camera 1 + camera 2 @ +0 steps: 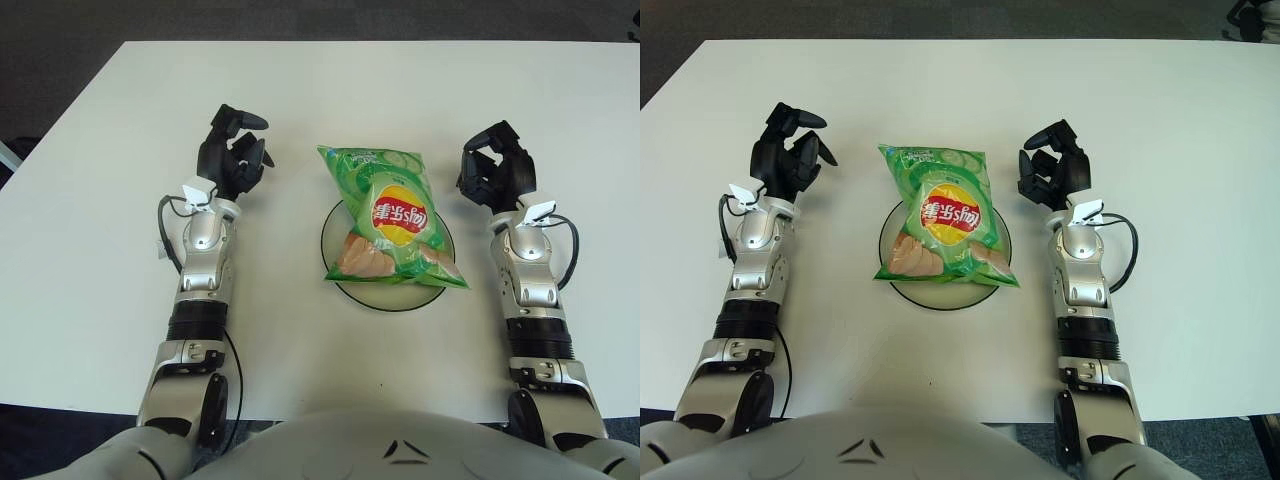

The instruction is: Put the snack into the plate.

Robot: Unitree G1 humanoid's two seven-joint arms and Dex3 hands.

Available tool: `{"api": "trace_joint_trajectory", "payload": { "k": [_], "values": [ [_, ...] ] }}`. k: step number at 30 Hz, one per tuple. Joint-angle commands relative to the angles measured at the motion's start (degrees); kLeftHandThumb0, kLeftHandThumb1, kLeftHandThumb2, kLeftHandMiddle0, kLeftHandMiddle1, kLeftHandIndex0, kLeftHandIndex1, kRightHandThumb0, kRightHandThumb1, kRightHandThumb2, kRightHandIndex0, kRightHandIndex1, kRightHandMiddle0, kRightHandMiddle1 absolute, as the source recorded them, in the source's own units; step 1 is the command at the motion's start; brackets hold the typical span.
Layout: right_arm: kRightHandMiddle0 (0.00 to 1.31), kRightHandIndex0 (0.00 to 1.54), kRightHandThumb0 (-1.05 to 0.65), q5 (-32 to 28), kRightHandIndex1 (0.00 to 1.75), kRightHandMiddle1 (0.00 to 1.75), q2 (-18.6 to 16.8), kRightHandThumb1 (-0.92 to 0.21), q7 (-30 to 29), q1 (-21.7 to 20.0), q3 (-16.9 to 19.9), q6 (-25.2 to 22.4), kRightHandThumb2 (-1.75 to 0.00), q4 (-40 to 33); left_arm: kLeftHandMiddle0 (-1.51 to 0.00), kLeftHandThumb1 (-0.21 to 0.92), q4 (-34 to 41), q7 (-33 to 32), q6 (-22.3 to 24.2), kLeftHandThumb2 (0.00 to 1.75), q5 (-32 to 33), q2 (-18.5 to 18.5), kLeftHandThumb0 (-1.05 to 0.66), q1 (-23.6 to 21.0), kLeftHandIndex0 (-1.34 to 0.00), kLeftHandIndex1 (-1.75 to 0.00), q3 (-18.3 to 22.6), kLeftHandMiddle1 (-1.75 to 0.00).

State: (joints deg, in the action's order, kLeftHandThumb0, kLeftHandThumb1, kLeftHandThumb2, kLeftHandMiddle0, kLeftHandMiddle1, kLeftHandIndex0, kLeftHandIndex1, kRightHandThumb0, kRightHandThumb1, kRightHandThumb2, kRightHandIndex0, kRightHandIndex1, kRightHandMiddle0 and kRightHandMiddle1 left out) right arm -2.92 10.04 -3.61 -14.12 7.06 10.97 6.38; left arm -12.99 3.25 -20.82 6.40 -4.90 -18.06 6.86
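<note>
The left hand sits above the white table, out to the left of the plate, its black fingers loosely curled and apart, closed on nothing. Its silver forearm runs back toward the near edge of the table, with a thin black cable looping off the wrist. The hand does not touch the tabletop.

The right hand mirrors it on the other side, just off the right of the plate and a little further from the near edge than the plate's middle. Its fingers are bent inward in a relaxed claw, with a gap between them and nothing in the grasp. A black cable curls off that wrist too.

Between the two hands, near the middle of the table, lies the snack: a green crisp bag with a red and yellow logo, lying flat. Its lower part rests on the plate, covering most of it, while its top end sticks out past the plate's far rim onto the table, toward the far edge. The plate is pale with a dark rim, and only an arc of it shows on the near side and at the left and right of the bag. Neither hand touches the bag or the plate.
</note>
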Motion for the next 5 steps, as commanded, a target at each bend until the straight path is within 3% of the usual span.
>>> {"api": "trace_joint_trajectory", "payload": {
  "k": [1,5],
  "values": [
    [0.32,0.84,-0.37,-0.01,1.75,1.75,-3.16,-0.72,-0.13,8.89,-0.30,0.01,-0.78,2.79,-0.84,0.92,-3.55,-0.02,1.11,0.38,0.67,3.05,-0.35,7.92,-0.35,-1.60,-0.63,-1.75],
    [0.32,0.84,-0.37,-0.06,1.75,1.75,-3.12,-0.72,-0.07,9.16,-0.31,-0.22,-0.78,2.23,-0.84,0.92,-2.99,0.06,1.83,0.38,0.76,3.06,-0.35,8.13,-0.35,-1.60,-0.76,-1.75]
  ]
}}
